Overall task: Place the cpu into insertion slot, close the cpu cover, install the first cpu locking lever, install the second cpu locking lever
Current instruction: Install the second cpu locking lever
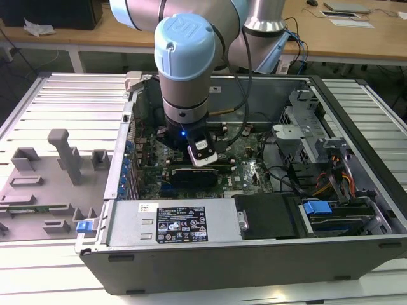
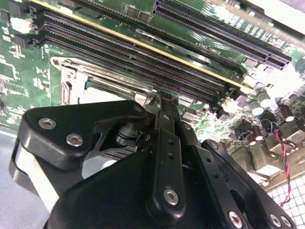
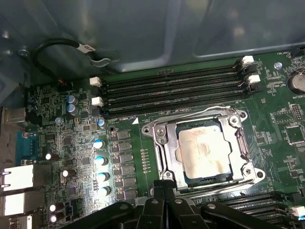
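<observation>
The gripper's black linkage is nearest in both wrist views. Its fingers are drawn together into one narrow tip, the gripper (image 3: 164, 187) resting at the near edge of the socket. I cannot tell whether anything thin is pinched between them.

In the first wrist view the cpu (image 3: 205, 151) already lies flat in the insertion slot (image 3: 161, 143), its silvery top showing pale smears. The cpu cover (image 3: 239, 139) appears to lie down around it as a metal frame, with the chip showing through its window. A wire locking lever (image 3: 190, 113) runs along the far side of the frame, next to the memory slots (image 3: 171, 93). It looks seated, though its hook is hard to judge.

With the tip at the near edge, I judge the work to be at the lever stage, probably on the lever along that side. This step calls for a firm downward push and a small sideways tuck under the retaining tab, without the tip sliding onto the green motherboard (image 3: 78, 143) and its small capacitors.

In the exterior view the arm (image 1: 184, 70) reaches straight down into an open computer case (image 1: 191, 260). The case sits on a ribbed metal table (image 1: 63, 105). A grey fixture tray (image 1: 38, 190) lies at the exterior view's left, and wooden desks (image 1: 356, 41) stand beyond.
</observation>
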Controlling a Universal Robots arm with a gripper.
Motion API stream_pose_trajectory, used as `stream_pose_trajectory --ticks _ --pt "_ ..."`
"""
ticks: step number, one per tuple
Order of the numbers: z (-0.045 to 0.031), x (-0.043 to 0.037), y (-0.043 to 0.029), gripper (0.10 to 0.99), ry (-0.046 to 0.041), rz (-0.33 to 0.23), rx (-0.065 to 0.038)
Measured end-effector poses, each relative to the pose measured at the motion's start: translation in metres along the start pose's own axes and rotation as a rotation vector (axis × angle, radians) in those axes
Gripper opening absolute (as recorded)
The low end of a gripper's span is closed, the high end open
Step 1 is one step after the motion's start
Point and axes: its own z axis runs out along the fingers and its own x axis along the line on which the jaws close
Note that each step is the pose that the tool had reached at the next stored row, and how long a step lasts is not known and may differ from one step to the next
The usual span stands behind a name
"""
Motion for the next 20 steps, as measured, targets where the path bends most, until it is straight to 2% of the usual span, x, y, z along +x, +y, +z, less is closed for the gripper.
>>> stream_pose_trajectory --ticks 4,16,18,20 --pt "-0.0037 0.0 0.0011 0.106 -0.0001 0.0 0.001" --pt "0.0003 0.0004 0.0019 0.106 -0.0013 0.0 0.003" --pt "-0.0047 0.0004 0.0033 0.106 -0.0013 0.0 0.003" --pt "-0.0127 0.0003 0.0056 0.106 -0.0013 0.0 0.003"
